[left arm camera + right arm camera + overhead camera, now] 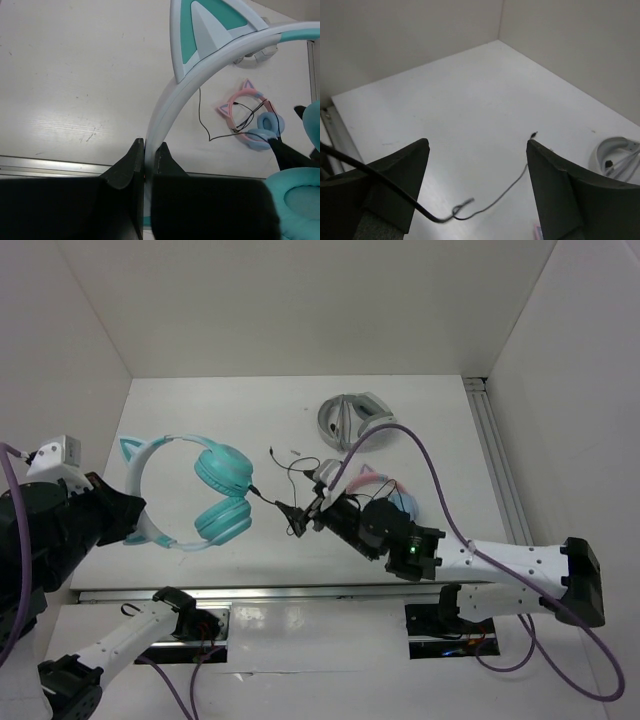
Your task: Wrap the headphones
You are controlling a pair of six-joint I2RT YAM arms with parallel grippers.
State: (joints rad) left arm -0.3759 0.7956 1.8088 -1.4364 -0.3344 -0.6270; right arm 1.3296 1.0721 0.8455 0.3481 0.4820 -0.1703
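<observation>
The teal headphones [222, 495] with a pale headband and cat ears hang at the left, high above the table. My left gripper [135, 512] is shut on the headband [165, 100], which sits between its jaws in the left wrist view [148, 150]. One cat ear [210, 25] shows close up. The thin black cable [285, 468] runs from the ear cups toward my right gripper [296, 516]. In the right wrist view that gripper [476, 145] is wide open. The cable [485, 210] crosses its left finger [395, 175] and trails over the table below, not clamped.
Grey-and-white headphones [350, 418] lie at the back centre and also show in the right wrist view [615, 155]. Pink cat-ear headphones [385, 490] lie under my right arm and show in the left wrist view [250, 120]. White walls enclose the table; a metal rail [495, 460] runs along the right.
</observation>
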